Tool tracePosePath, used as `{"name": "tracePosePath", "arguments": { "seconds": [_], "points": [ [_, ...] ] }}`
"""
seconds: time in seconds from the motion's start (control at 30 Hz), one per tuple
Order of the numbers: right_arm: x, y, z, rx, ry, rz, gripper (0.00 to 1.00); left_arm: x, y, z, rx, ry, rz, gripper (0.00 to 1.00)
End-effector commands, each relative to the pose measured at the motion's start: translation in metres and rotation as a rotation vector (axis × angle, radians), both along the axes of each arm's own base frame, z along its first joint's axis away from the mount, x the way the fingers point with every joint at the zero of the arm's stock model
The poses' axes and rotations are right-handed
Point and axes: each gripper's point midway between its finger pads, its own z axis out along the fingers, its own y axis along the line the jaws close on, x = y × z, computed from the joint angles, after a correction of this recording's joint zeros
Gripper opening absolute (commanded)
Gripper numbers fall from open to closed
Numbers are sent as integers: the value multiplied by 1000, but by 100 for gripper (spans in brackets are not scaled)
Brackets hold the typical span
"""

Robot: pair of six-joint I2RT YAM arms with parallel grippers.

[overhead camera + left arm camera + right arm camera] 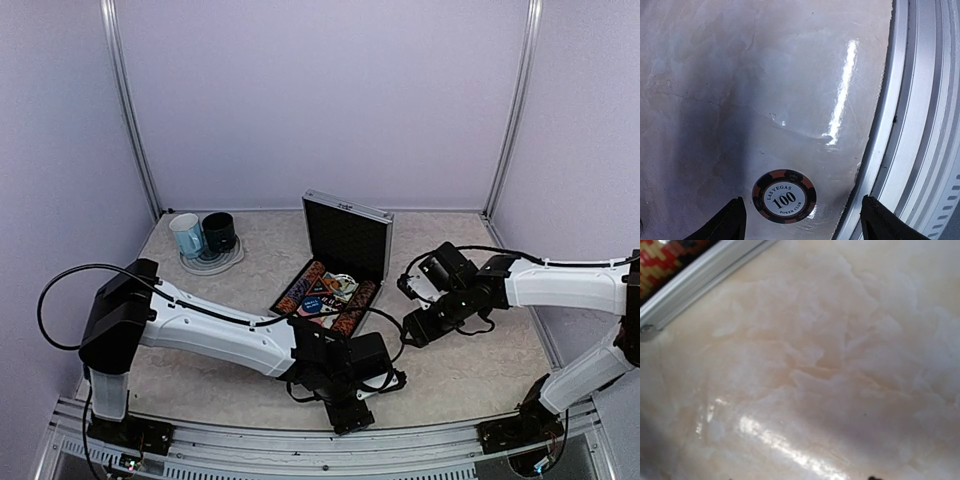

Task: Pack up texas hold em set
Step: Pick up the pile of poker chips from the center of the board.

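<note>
The silver poker case [345,238] stands open mid-table, its lid upright. Its black-lined base [325,295] holds striped chip rows, with cards and small round buttons on top. A single black-and-orange chip [784,196] marked 100 lies flat on the table by the front metal rail. My left gripper [805,226] hangs open right over it, one dark fingertip [732,220] on each side and neither touching it. In the top view, my left gripper [385,380] hides the chip. My right gripper [415,325] hovers over bare table right of the case. The case's rim [700,275] and some of its chips show in its wrist view.
A light-blue mug [186,236] and a dark-green mug [219,232] stand on a plate [212,264] at the back left. The front metal rail [920,125] runs beside the loose chip. Frame posts and purple walls enclose the table.
</note>
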Motion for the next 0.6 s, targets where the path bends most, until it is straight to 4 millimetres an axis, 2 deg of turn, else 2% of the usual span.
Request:
{"name": "tracePosePath", "arguments": {
  "seconds": [0.0,0.27,0.57],
  "points": [
    [-2,4,1,35,2,11,56,7,1,-3,40,-34,-13,77],
    [-4,8,-5,42,20,32,55,9,2,-10,70,-23,-19,69],
    [-6,10,-11,44,36,46,54,16,4,-14,117,-24,-29,67]
  ]
}}
